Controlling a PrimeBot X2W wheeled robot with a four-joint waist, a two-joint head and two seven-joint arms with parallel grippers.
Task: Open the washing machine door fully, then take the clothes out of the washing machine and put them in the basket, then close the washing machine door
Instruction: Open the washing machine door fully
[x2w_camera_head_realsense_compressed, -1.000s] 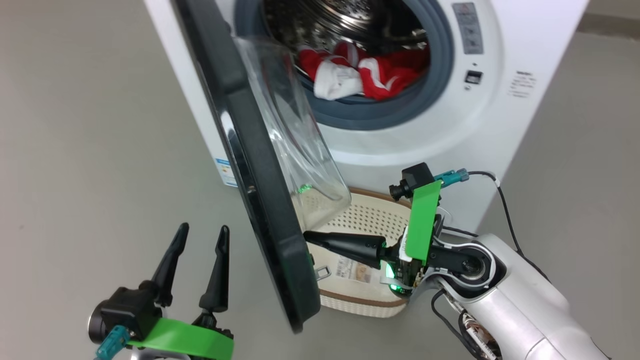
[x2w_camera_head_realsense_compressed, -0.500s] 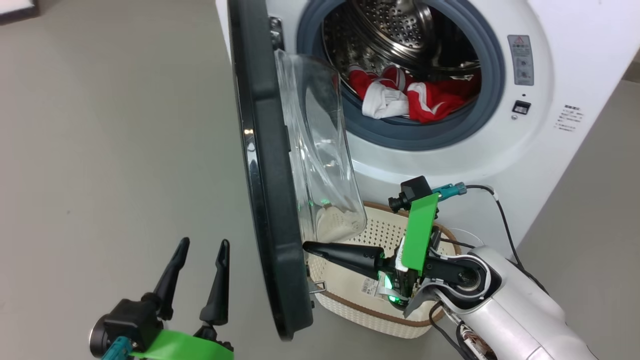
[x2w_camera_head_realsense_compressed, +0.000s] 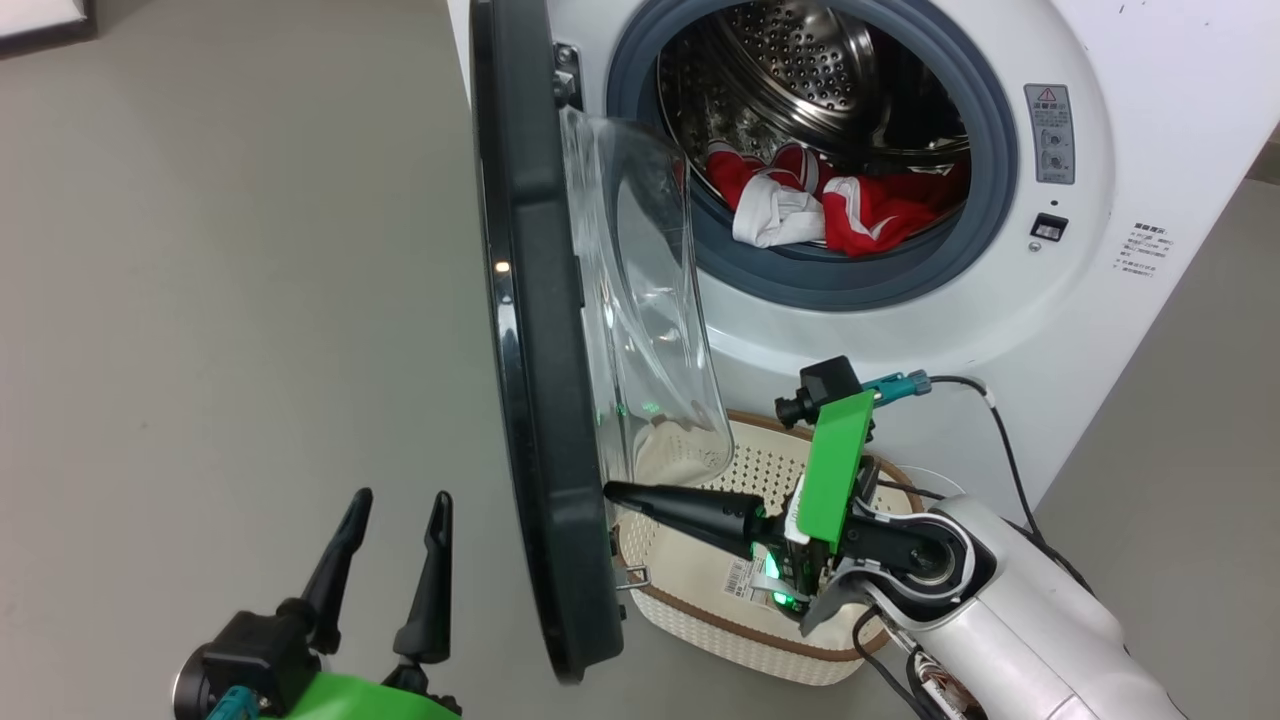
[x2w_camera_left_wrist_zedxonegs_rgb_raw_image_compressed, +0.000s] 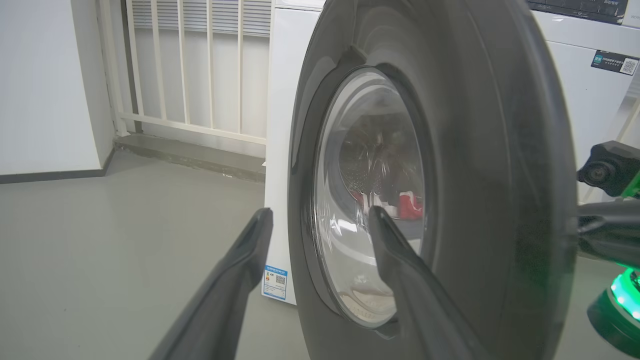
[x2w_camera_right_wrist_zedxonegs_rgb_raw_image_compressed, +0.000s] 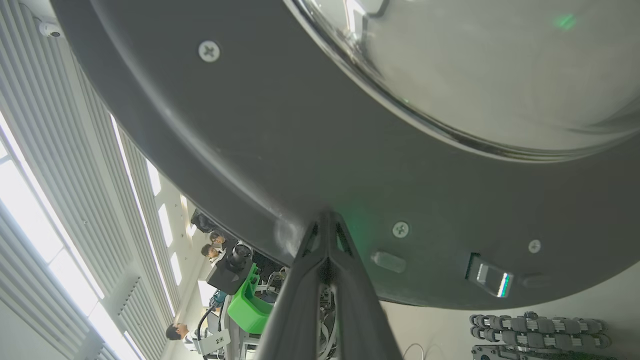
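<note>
Over grey floor (x2w_camera_head_realsense_compressed: 200, 250), a black-rimmed round glass door (x2w_camera_head_realsense_compressed: 530, 400) is touched by the right gripper (x2w_camera_head_realsense_compressed: 612, 489), jaws pressed together. The left gripper (x2w_camera_head_realsense_compressed: 400, 495) is held with jaws spread wide.

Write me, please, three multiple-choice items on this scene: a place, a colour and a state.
1. The clothes lie: A in the drum; B in the basket; C on the floor.
2. The door rim is: A white; B black; C red.
3. The right claw is: A open; B shut; C gripping clothes.
Key: A, red fabric sits inside the steel drum; B, the rim is glossy black; B, its fingers meet against the door.
</note>
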